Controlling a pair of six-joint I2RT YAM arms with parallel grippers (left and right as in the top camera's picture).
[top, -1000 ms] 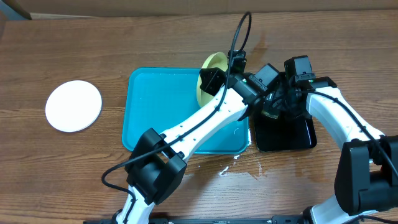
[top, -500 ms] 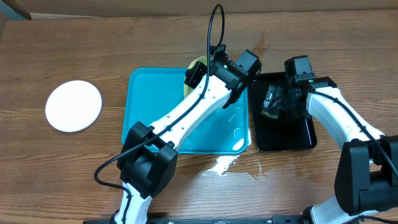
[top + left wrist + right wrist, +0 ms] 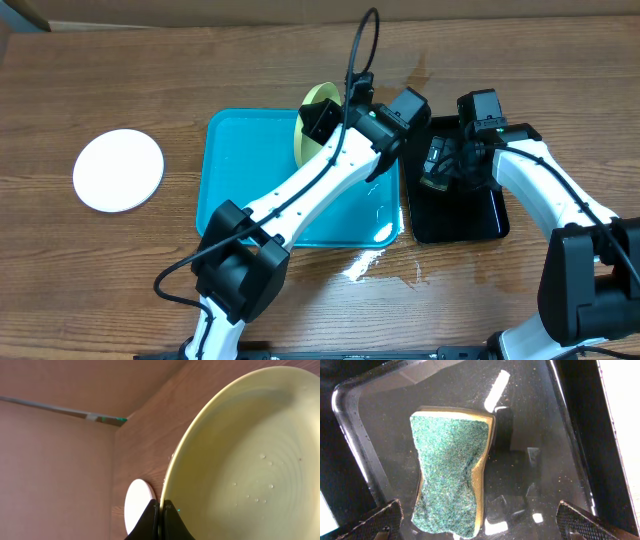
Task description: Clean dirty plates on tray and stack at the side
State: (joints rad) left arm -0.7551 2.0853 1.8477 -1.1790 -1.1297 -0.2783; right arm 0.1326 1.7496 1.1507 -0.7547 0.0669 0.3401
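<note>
overhead. left gripper (image 3: 322, 120) is clamped on the rim of the yellow-green plate (image 3: 318, 96), which stands on edge over the far edge of the blue tray (image 3: 230, 190). the white plate (image 3: 118, 170) lies flat on the table (image 3: 150, 70) near its left edge, well apart from the tray. right gripper (image 3: 447, 165) hangs over the black tray (image 3: 455, 222) with its jaws wide and nothing in them. a puddle (image 3: 362, 264) sits by the blue tray's near right corner.

left wrist. the fingers (image 3: 150, 517) pinch only the thin rim, and drops stand on the plate's face. risk: a wet edge in so narrow a hold could twist or slip and fall onto the tray. the carry to the white plate is long, so a swing could loosen it.

right wrist. the sponge (image 3: 452, 472) lies loose in the black tray, untouched.

change, overhead. a second ago the left arm and plate were nearer the black tray. they now sit further left. the right arm and white plate have not moved.
</note>
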